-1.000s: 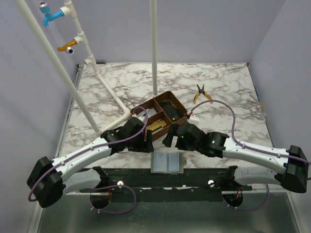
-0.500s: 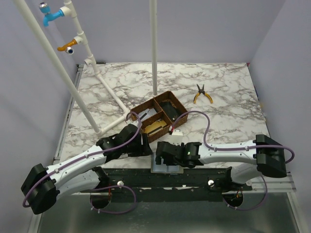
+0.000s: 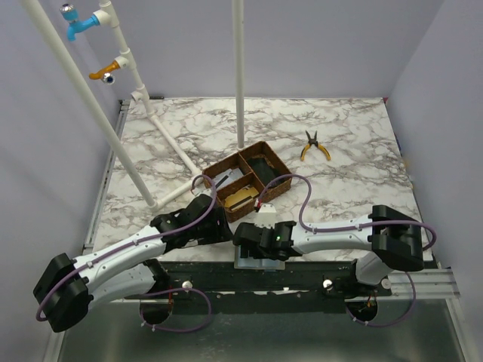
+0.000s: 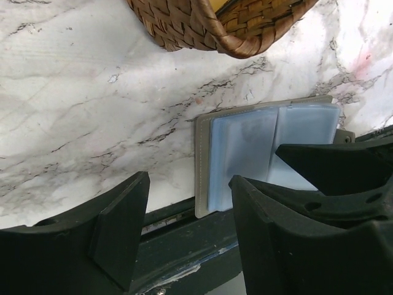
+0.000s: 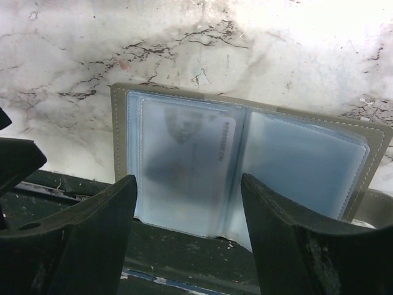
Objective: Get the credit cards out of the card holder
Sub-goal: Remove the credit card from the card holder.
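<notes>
Top view, 12 o'clock = far edge.

- Table (image 3: 339, 143): white marble top with grey veins, and a dark strip along the near edge.
- Pipe frame (image 3: 239, 75): white, standing on the table from 9 to 12 o'clock.
- Left arm: reached in from 7 o'clock. The left hand (image 4: 190, 184) is found at 9 o'clock of the holder, low over the marble. Its fingers are spread and nothing is gripped. In the wrist view the holder's left edge is seen below the gap.
- Right arm: reached in from 4 o'clock. The right hand (image 5: 187, 181) is placed over the holder. Its fingers are spread on either side of the left leaf and nothing is pinched. Contact with the leaf cannot be told.
- Tray (image 3: 249, 181): brown, woven, three compartments, at the table's centre, at 12 o'clock of the holder and apart from it.
- Holder (image 5: 245, 153): grey, lying open and flat at 6 o'clock of the table, with its near edge over the dark strip. Pale blue clear sleeves are seen inside.
- Pliers (image 3: 313, 145): yellow handles, at 1 o'clock of the tray, well apart.
- Card (image 5: 184, 160): seen through the left sleeve, not yet taken out, with a blurred dark print on it. Cards in the right sleeve cannot be told.
</notes>
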Controlling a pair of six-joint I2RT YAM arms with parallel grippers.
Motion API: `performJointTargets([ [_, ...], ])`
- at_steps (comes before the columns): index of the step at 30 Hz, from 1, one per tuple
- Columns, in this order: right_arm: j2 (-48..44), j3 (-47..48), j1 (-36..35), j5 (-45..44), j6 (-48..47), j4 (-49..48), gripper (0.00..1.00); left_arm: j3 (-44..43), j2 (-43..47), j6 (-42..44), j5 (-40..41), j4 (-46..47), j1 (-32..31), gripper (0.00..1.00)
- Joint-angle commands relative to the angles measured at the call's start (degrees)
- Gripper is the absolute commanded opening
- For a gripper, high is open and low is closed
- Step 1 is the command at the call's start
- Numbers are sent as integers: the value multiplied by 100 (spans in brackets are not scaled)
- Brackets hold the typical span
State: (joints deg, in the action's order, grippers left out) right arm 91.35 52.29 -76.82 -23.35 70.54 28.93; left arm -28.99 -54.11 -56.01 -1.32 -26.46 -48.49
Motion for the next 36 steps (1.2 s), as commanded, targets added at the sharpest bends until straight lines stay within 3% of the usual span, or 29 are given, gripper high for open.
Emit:
performJointTargets([
  [1,29,-53,-34,-260,80,54,71,31,-165,-47,-32,131,-3,57],
  [14,173,-420,255,-256,-108,-40,59,-69,-477,35,-227,278,-3,53],
  [16,156,-483,317,-210,-171,-103,49,-65,-498,37,-250,287,-7,51],
  [18,147,-533,375,-200,-172,-122,32,-69,-528,46,-276,310,-3,49],
  [22,110,-648,481,-125,-238,-249,20,-62,-636,81,-378,415,-3,44],
  [32,64,-1009,606,189,-219,-556,1,-97,-928,194,-720,716,-44,20],
  [36,28,-1254,617,307,-117,-670,1,-141,-1002,229,-785,797,-129,16],
])
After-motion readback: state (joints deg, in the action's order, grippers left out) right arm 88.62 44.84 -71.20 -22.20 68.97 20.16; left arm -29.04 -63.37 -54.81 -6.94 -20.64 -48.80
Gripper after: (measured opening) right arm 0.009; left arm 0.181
